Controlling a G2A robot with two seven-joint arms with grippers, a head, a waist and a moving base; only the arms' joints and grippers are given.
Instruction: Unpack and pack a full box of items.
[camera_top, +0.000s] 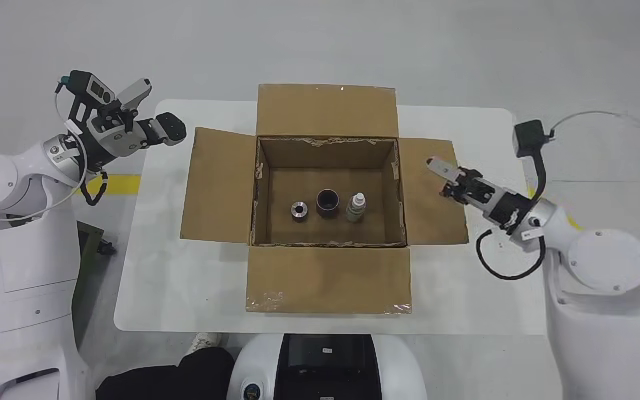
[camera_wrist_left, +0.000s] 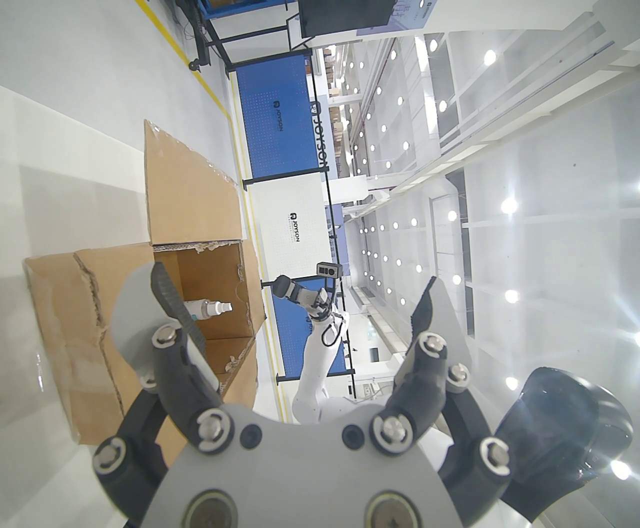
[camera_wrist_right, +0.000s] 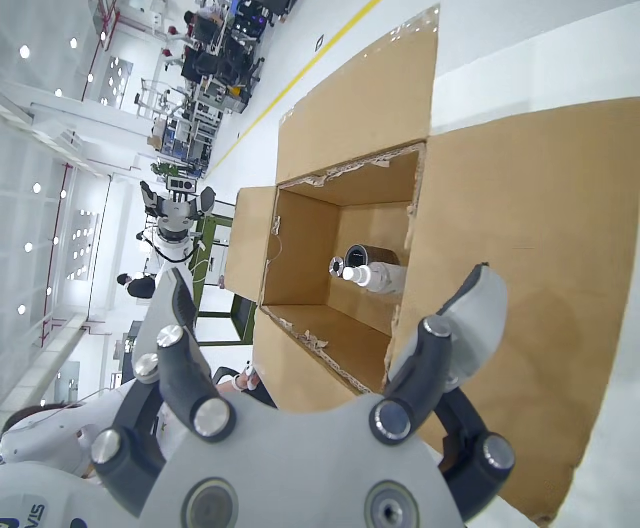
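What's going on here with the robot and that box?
An open cardboard box sits on the table, all four flaps spread. Inside, in a row, sit a small metal cylinder, a dark cylinder and a white bottle. The left gripper and right gripper hang either side of the box, jaws open, holding nothing.

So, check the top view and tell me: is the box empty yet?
No, three things sit in a row on the floor of the box: a small silver cylinder, a dark cylinder and a white bottle.
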